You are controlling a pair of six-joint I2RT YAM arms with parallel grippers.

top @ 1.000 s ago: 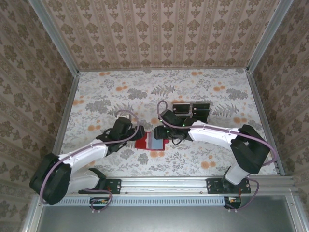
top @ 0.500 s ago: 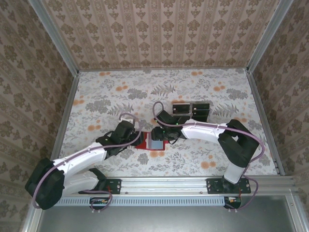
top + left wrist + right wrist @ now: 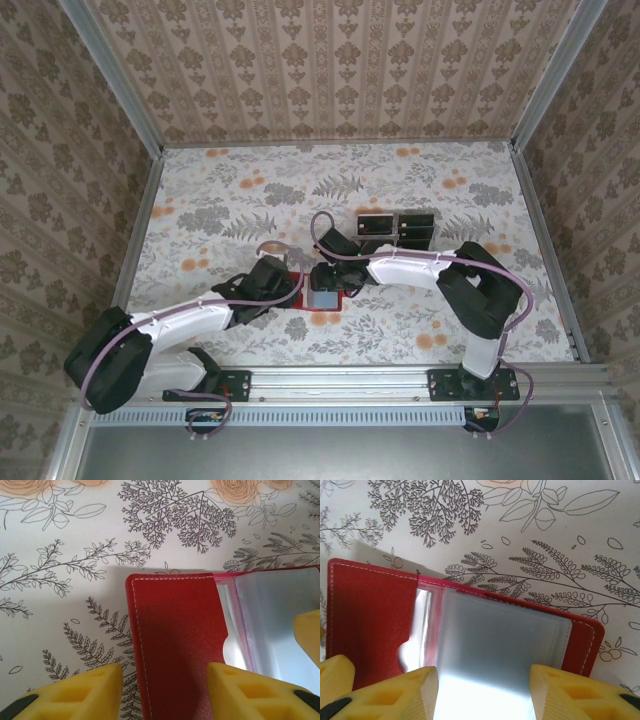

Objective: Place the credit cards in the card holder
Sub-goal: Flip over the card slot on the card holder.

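The left tool (image 3: 164, 672) has its two yellow fingers (image 3: 80, 692) standing apart. One tip is over the bare table (image 3: 60, 540) and the other is over the red cover of the card holder (image 3: 175, 630). The holder's stitched left edge runs up through the gap, and whether the tips press on it cannot be told. A third scrap of yellow at the right rim of the left wrist view is a finger of the other arm. The right tool (image 3: 484, 675) also has its two fingers apart, over the holder's clear sleeve (image 3: 505, 645), with only the sleeve lying below the gap.

There is one card holder. It lies open and flat on the table, in the near half toward the middle, between the two tools as seen from overhead. Its left half is a red pocket panel with white stitching and a rounded notch. Its right half carries the clear sleeve inside a red stitched border.

The credit cards (image 3: 395, 228) appear from overhead as two dark blocks side by side, beyond the right arm's wrist. They are near the holder but apart from it. Single cards are too small to count.
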